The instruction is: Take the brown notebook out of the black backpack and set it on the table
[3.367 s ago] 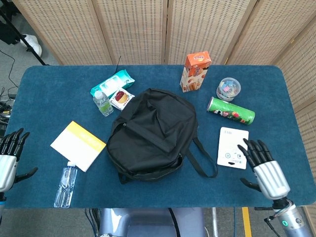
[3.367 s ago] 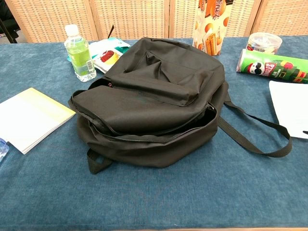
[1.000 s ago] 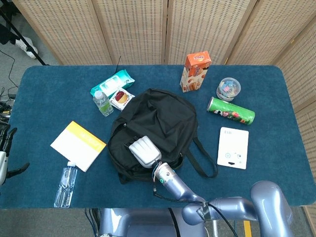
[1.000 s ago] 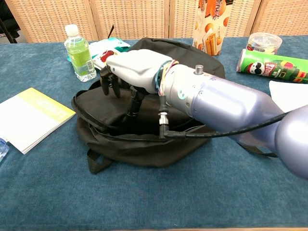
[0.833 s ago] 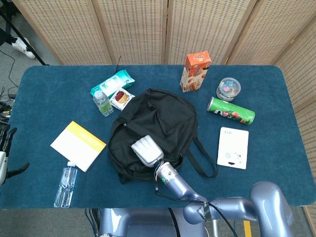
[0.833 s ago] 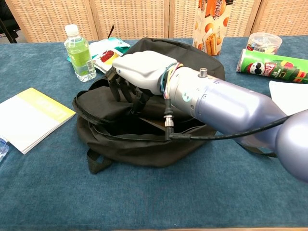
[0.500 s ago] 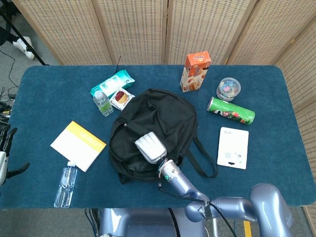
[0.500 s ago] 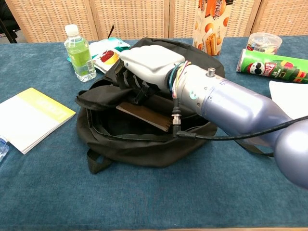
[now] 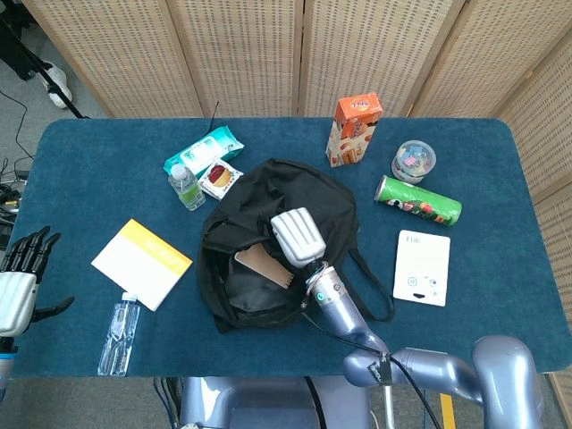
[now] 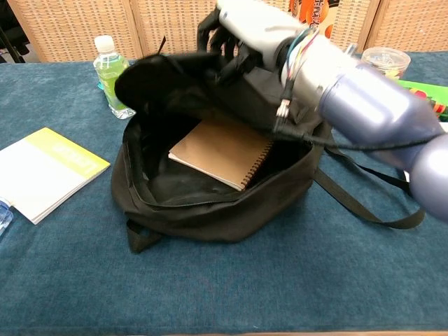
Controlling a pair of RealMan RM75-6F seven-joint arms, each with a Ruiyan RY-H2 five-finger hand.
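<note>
Brown notebook [image 10: 222, 152] exposed as right hand [image 10: 241, 28] lifts backpack flap
Half a second earlier only its edge showed; now the spiral-bound book lies flat inside the opened black backpack [image 10: 210, 203], the right hand's fingers gripping the raised flap, while the left hand [image 9: 20, 288] hovers with fingers spread and empty, likely next to reach in.

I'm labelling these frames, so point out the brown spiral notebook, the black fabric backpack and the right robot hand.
Brown spiral notebook [image 10: 218, 150]: chest view, middle of its cover.
Black fabric backpack [image 10: 210, 213]: chest view, near front wall.
Right robot hand [image 9: 297, 235]: head view, back of hand.
</note>
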